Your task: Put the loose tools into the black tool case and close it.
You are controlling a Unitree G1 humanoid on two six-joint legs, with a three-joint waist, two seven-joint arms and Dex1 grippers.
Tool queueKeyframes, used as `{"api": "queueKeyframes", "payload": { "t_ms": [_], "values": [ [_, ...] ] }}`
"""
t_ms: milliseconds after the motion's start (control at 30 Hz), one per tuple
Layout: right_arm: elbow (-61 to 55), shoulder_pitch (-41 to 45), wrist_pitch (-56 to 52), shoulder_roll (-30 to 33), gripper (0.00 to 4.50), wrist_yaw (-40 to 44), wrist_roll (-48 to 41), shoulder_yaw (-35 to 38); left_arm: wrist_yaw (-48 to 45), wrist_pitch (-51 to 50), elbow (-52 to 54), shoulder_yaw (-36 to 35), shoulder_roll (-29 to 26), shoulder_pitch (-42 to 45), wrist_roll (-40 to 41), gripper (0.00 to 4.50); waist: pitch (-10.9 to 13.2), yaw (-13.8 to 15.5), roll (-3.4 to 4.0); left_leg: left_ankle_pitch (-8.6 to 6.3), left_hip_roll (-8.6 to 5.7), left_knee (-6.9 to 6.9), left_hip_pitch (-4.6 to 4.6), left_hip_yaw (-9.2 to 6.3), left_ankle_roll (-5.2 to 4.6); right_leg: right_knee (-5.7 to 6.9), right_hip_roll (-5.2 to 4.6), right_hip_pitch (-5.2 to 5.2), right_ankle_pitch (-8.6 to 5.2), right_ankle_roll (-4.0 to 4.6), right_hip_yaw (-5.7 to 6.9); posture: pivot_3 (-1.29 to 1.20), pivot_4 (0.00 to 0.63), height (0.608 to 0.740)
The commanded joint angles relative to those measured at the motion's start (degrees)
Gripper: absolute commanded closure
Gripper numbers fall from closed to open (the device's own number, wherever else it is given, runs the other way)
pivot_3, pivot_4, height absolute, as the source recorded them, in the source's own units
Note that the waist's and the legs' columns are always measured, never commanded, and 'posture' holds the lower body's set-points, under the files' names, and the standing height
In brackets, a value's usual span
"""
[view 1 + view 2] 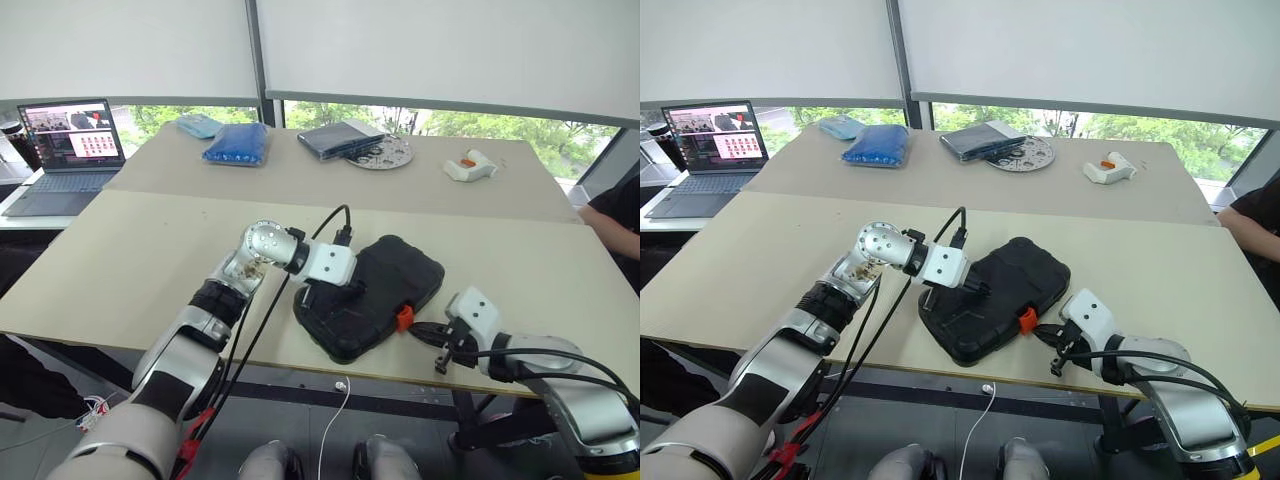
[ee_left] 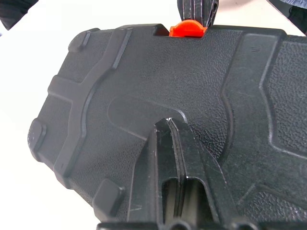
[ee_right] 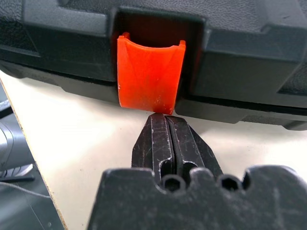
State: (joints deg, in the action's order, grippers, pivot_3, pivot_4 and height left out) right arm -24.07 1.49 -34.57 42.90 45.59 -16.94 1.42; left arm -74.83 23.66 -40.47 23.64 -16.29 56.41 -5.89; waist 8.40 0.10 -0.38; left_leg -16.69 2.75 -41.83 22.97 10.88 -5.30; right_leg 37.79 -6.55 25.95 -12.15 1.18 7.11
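The black tool case [image 1: 400, 272] lies with its lid down near the table's front edge, textured side up. Its orange latch [image 1: 404, 318] faces the front edge and hangs loose below the lid's notch [image 3: 151, 74]. My left gripper [image 1: 312, 297] is shut, with its fingertips [image 2: 169, 123] resting on the lid's left part. My right gripper [image 1: 416, 328] is shut too, low on the table, and its fingertips [image 3: 165, 116] touch the lower edge of the latch. The loose tools are out of view.
A laptop stands on a separate table at the left, and on the far table stand a blue bag [image 1: 237, 143], a dark flat pouch [image 1: 338, 138], a round patterned disc [image 1: 385, 153] and a white-orange object [image 1: 470, 166]. A person's arm [image 1: 615, 215] shows at the right edge.
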Motion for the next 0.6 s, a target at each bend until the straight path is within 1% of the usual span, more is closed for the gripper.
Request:
{"api": "queueKeyframes", "payload": {
  "t_ms": [33, 133, 200, 267, 333, 367, 400, 500, 600],
  "values": [
    [-7.47, -3.22, 2.0, 4.25, 4.5, 4.64, -3.45, 5.86, 0.11, -0.59, -4.42, 3.87, 0.08, -3.29, -4.37, 4.48, -0.08, 0.37, 0.06, -0.01, -0.01, 0.01, 0.02, 0.0, -0.02, -0.05, -0.01, 0.0, 0.0, 0.0, -0.01, 0.0, 0.15, 0.718],
    [-8.92, -6.57, 1.64, 6.44, 4.5, 7.71, -5.96, 9.12, 0.06, -0.31, -4.9, 3.55, -0.51, -3.08, -4.37, 4.48, -0.41, 0.59, -0.04, -0.07, 0.01, 0.04, -0.03, -0.01, -0.12, -0.22, 0.03, -0.12, 0.0, -0.01, 0.01, 0.0, 0.15, 0.718],
    [-10.24, -5.51, -0.9, 6.2, 4.5, 7.85, -10.41, 12.31, 0.1, -0.01, -5.35, 3.38, -0.86, -2.82, -4.43, 4.48, -0.49, 0.58, -0.07, -0.13, 0.05, 0.09, -0.21, -0.12, -0.19, -0.42, 0.05, -0.47, 0.0, -0.01, 0.11, 0.0, 0.15, 0.718],
    [-11.3, -2.62, -3.68, 5.81, 4.5, 6.73, -14.3, 13.69, 0.16, 0.11, -5.6, 3.32, -0.99, -2.62, -4.38, 4.48, -0.5, 0.46, -0.09, -0.16, 0.11, 0.11, -0.3, -0.25, -0.22, -0.75, 0.03, -0.71, 0.03, -0.06, 0.17, 0.0, 0.15, 0.718],
    [-11.99, 0.3, -5.29, 5.78, 4.5, 5.8, -16.38, 13.11, 0.31, 0.18, -5.8, 3.33, -0.93, -2.44, -4.34, 4.48, -0.51, 0.25, -0.09, -0.27, 0.1, 0.11, -0.37, -0.26, -0.17, -0.89, -0.06, -0.77, 0.02, -0.03, 0.12, 0.0, 0.15, 0.718],
    [-11.96, 2.33, -6.34, 5.2, 4.5, 4.72, -17.27, 12.29, 0.43, 0.03, -5.74, 3.27, -0.81, -2.38, -4.24, 4.48, -0.51, 0.26, -0.1, -0.45, 0.11, 0.13, -0.4, -0.26, 0.12, -1.0, -0.11, -0.77, 0.01, -0.02, 0.12, 0.0, 0.15, 0.718],
    [-11.7, 4.06, -7.04, 4.65, 4.5, 3.74, -17.54, 11.25, 0.5, -0.11, -5.67, 3.24, -0.68, -2.32, -4.15, 4.48, -0.51, 0.3, -0.12, -0.46, 0.11, 0.14, -0.41, -0.28, 0.12, -1.02, -0.12, -0.76, 0.01, -0.02, 0.12, 0.0, 0.15, 0.718],
    [-10.54, 7.23, -7.38, 4.47, 4.5, 2.23, -15.47, 7.22, 0.61, -0.13, -5.7, 3.24, -0.42, -2.15, -4.11, 4.48, -0.53, 0.45, -0.16, -0.5, 0.09, 0.2, -0.52, -0.31, 0.08, -1.1, -0.14, -0.76, 0.01, -0.02, 0.15, 0.0, 0.15, 0.718],
    [-8.73, 8.01, -7.23, 5.74, 4.5, 1.35, -12.0, 3.31, 0.73, 0.08, -5.9, 3.25, -0.33, -2.0, -4.22, 4.48, -0.54, 0.58, -0.16, -0.53, 0.05, 0.24, -0.5, -0.31, 0.02, -1.13, -0.2, -0.76, 0.02, -0.04, 0.17, 0.0, 0.15, 0.718]
  ]
}}
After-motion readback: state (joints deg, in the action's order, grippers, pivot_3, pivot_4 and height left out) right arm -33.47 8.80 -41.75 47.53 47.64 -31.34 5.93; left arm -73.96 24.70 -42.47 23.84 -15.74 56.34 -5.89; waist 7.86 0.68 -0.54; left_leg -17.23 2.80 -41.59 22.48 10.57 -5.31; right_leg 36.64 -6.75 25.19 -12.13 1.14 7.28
